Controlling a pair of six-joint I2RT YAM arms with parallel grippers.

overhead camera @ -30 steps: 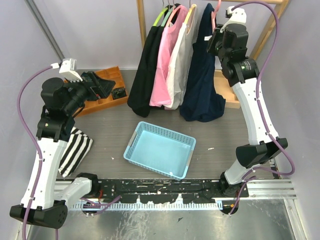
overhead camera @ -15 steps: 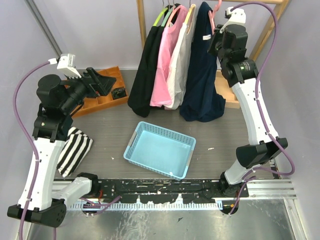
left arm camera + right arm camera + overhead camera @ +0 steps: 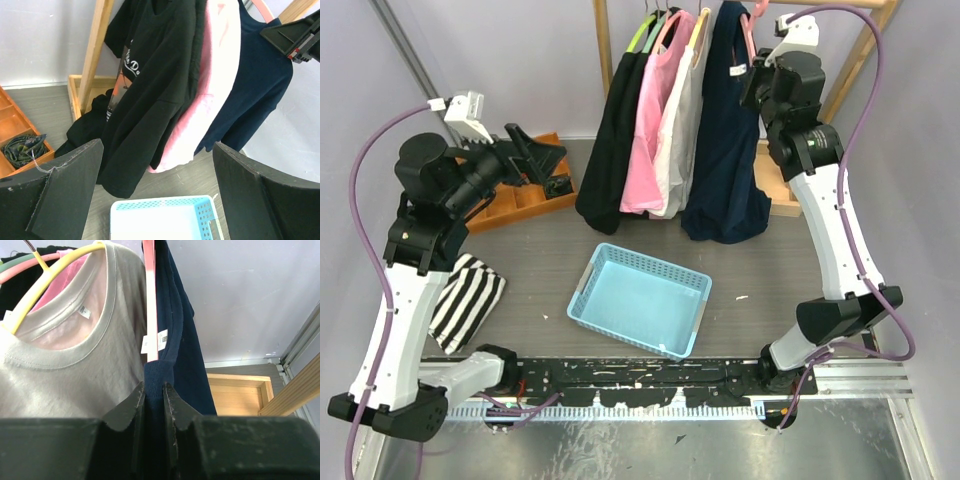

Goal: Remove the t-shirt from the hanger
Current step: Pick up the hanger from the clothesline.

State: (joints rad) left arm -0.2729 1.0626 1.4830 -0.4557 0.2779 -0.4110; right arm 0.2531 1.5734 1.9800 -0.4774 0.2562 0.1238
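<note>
Your right gripper [image 3: 153,390] is clamped on the collar of the navy t-shirt [image 3: 182,335], fingers nearly together with the fabric pinched between them (the grip sits just below the pink hanger [image 3: 149,300]). That t-shirt hangs on its hanger at the right end of the wooden rack [image 3: 603,40], touching a pale grey shirt [image 3: 85,365]. Your left gripper [image 3: 535,158] hangs with jaws wide apart, holding nothing, well left of the garments. A blue basket [image 3: 640,298] sits on the table [image 3: 540,270] in front of the rack.
</note>
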